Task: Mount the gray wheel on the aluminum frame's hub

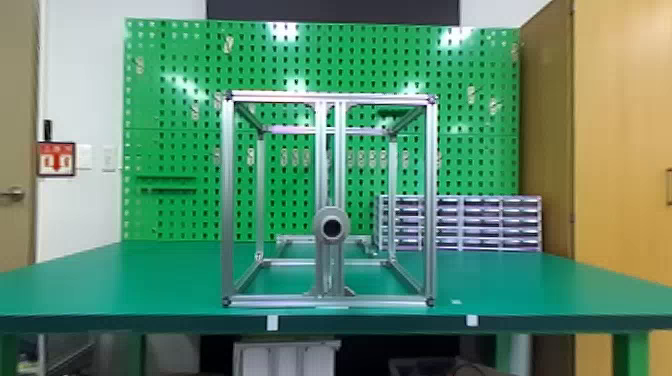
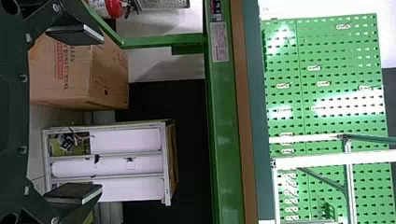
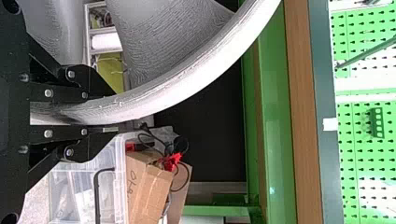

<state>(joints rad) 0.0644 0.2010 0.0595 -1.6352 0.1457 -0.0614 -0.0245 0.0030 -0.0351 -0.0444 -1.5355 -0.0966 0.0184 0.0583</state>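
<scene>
Right black two-finger tool [image 3: 116, 113] is clamped on round gray wheel [image 3: 187, 81]; from it, round gray hub [image 1: 321, 228] of silver aluminum frame [image 1: 228, 200] lies ahead, leftward, higher.

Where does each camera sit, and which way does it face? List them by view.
Head view: on the head, facing forward over the green table at the silvery aluminum frame.
Left wrist view: on the left wrist, facing forward past the table's edge; flat black left fingers stand apart.
Right wrist view: on the right wrist, facing forward too; flat black right fingers grip the large gray wheel.
Shared: both wrist views catch the frame and green perforated pegboard.
</scene>
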